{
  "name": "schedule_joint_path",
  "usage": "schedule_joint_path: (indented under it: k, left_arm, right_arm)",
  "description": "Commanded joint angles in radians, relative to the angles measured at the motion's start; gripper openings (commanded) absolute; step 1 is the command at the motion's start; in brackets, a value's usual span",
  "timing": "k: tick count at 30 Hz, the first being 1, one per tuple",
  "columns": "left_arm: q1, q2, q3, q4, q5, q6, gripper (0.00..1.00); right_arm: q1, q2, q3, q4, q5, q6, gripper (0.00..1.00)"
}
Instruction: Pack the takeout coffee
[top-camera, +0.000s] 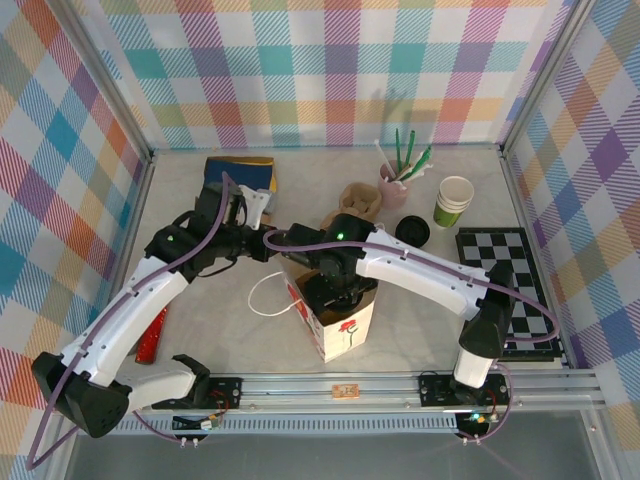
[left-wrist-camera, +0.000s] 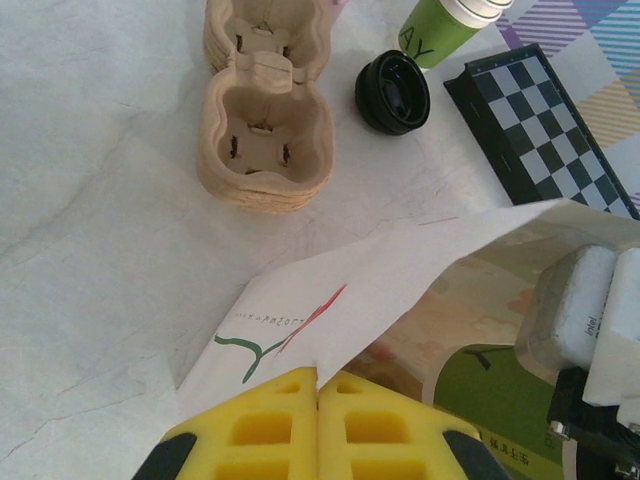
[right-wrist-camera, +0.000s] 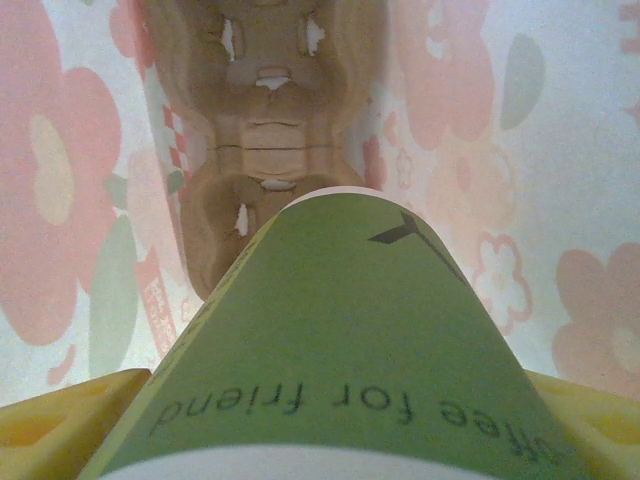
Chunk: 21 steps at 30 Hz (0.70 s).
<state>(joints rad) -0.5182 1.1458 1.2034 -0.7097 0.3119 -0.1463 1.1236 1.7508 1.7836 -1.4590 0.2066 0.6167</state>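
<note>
Green takeout coffee (right-wrist-camera: 340, 340) sits down inside the white paper bag (top-camera: 345, 325), clamped between the right fingers (right-wrist-camera: 60, 425), one yellow pad on each side of the cup wall. Its lid end can't be made out. The left fingers (left-wrist-camera: 270, 425) are pressed together on the bag's top edge, pinching the paper. That's likely to hold the mouth open and stop the bag tipping while the other arm reaches in. A cardboard carrier (right-wrist-camera: 265, 130) lies on the bag floor under the cup, so the cup is probably aimed at one of its wells. I can't tell if the two touch yet. The bag walls run close on both sides of the cup, with little slack, and the right wrist takes up most of the mouth. Any tilt risks snagging the rim, so straight up looks like the safe way out. A second carrier stack (top-camera: 360, 200) sits just behind the bag. A loose black lid (top-camera: 412, 231) and a lidless green cup (top-camera: 453, 202) are behind it to the right, and a chessboard (top-camera: 510, 290) is well off to its right. Open table (top-camera: 400, 345) lies beside the bag's front right corner.
</note>
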Motion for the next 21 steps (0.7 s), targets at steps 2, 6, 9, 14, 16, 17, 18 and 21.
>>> schedule_joint_path:
  k: [2,6,9,14,16,17,18,21]
  left_arm:
    - [-0.022,-0.021,-0.015,0.022,0.007,-0.024,0.08]
    - [-0.022,-0.025,-0.010,0.026,-0.028,-0.025,0.16]
    - [-0.022,-0.027,0.007,0.019,-0.068,-0.030,0.27]
    - [-0.022,-0.046,0.014,0.033,-0.111,-0.047,0.34]
    - [-0.022,-0.050,0.016,0.036,-0.115,-0.050,0.39]
    - [-0.022,-0.053,0.017,0.038,-0.116,-0.053,0.41]
    - [-0.022,-0.056,0.017,0.039,-0.117,-0.055,0.43]
    - [-0.022,-0.060,0.022,0.037,-0.112,-0.056,0.49]
  right_arm:
    - [-0.011,-0.013,-0.015,0.020,-0.022,-0.015,0.34]
    - [-0.014,-0.015,-0.021,0.036,-0.025,-0.016,0.33]
    - [-0.018,-0.022,-0.031,0.047,-0.027,-0.016,0.33]
    - [-0.022,-0.030,-0.054,0.063,-0.032,-0.017,0.33]
    - [-0.025,-0.034,-0.065,0.070,-0.032,-0.018,0.33]
    - [-0.027,-0.036,-0.070,0.073,-0.033,-0.017,0.33]
    - [-0.028,-0.039,-0.073,0.076,-0.034,-0.018,0.33]
    - [-0.031,-0.044,-0.081,0.082,-0.032,-0.020,0.33]
